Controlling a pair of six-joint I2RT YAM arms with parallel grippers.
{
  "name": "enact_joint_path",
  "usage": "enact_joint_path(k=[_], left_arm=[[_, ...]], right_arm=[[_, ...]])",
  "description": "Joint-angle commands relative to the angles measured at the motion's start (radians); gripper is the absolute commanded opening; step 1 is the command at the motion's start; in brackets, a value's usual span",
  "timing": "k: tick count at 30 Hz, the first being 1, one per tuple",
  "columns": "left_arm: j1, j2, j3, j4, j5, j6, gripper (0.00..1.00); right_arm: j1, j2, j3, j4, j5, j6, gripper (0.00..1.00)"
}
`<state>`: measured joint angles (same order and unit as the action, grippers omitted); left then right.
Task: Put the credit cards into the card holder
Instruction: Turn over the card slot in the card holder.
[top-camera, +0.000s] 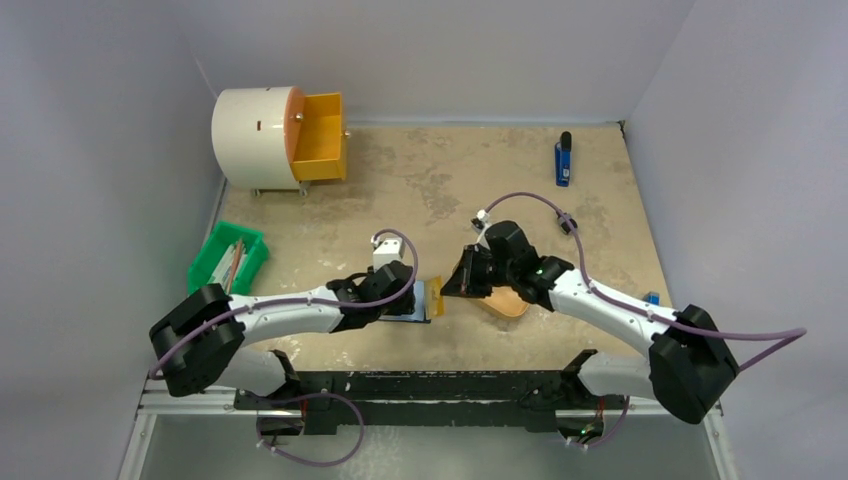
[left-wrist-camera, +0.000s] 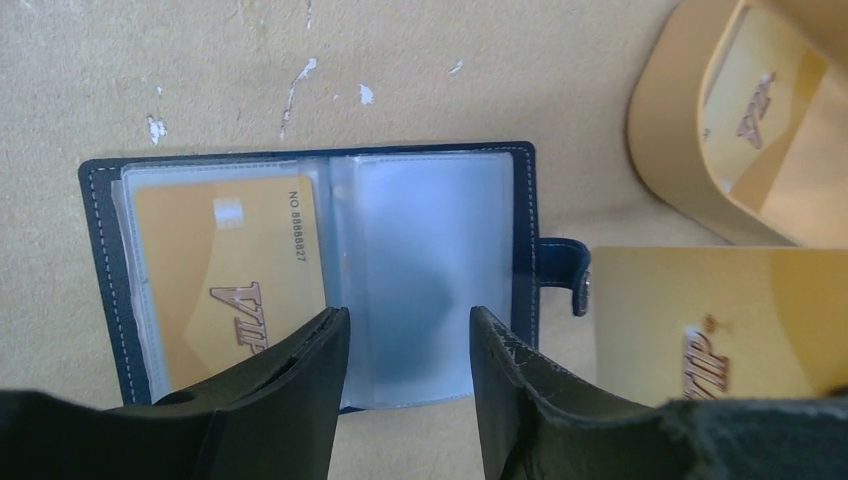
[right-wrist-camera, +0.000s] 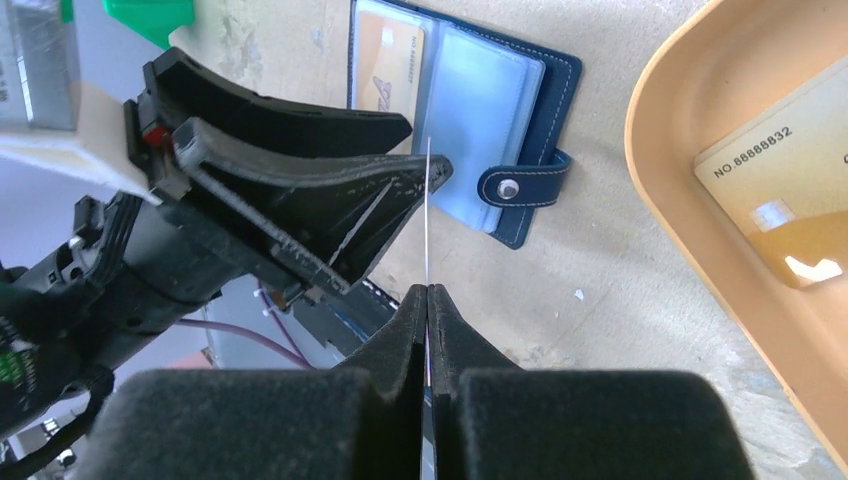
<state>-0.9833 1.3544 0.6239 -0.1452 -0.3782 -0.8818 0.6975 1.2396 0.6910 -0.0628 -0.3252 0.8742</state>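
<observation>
The navy card holder (left-wrist-camera: 525, 230) lies open on the table, with one gold credit card (left-wrist-camera: 230, 270) in its left clear pocket and the middle sleeve (left-wrist-camera: 430, 260) empty. My left gripper (left-wrist-camera: 410, 330) is open, its fingers standing over the sleeve's near edge with nothing between them. My right gripper (right-wrist-camera: 428, 292) is shut on a second gold credit card (right-wrist-camera: 428, 200), seen edge-on here; in the left wrist view this held card (left-wrist-camera: 700, 320) sits just right of the holder's snap tab (left-wrist-camera: 565, 270). Another credit card (right-wrist-camera: 780, 190) lies in the orange tray (right-wrist-camera: 660, 220).
A white drum with an open orange drawer (top-camera: 265, 138) stands at the back left. There is a green bin of sticks (top-camera: 228, 258) by the left wall and a blue object (top-camera: 563, 160) at the back right. The orange tray (top-camera: 505, 302) lies under my right wrist.
</observation>
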Motion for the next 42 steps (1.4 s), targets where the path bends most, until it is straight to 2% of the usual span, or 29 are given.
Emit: enact_joint_path(k=[1,12,19,25,42], left_arm=[[-0.003,0.026,0.036,0.031,-0.045,0.015,0.46],[-0.004,0.106,0.033,0.058,-0.035,0.024,0.44],[-0.004,0.126,0.034,0.019,-0.085,0.007,0.14],[-0.003,0.12,0.026,-0.006,-0.123,-0.015,0.0],[-0.005,0.102,0.019,-0.013,-0.136,-0.04,0.0]], right_arm=[[-0.001,-0.046,-0.02,-0.022,0.017,0.002,0.0],[-0.001,-0.058,-0.029,-0.022,0.023,0.003,0.0],[-0.001,-0.037,-0.022,-0.012,0.011,-0.013,0.0],[-0.001,-0.014,-0.027,0.008,0.012,-0.017,0.0],[-0.001,0.156,0.015,0.127,-0.093,0.017,0.0]])
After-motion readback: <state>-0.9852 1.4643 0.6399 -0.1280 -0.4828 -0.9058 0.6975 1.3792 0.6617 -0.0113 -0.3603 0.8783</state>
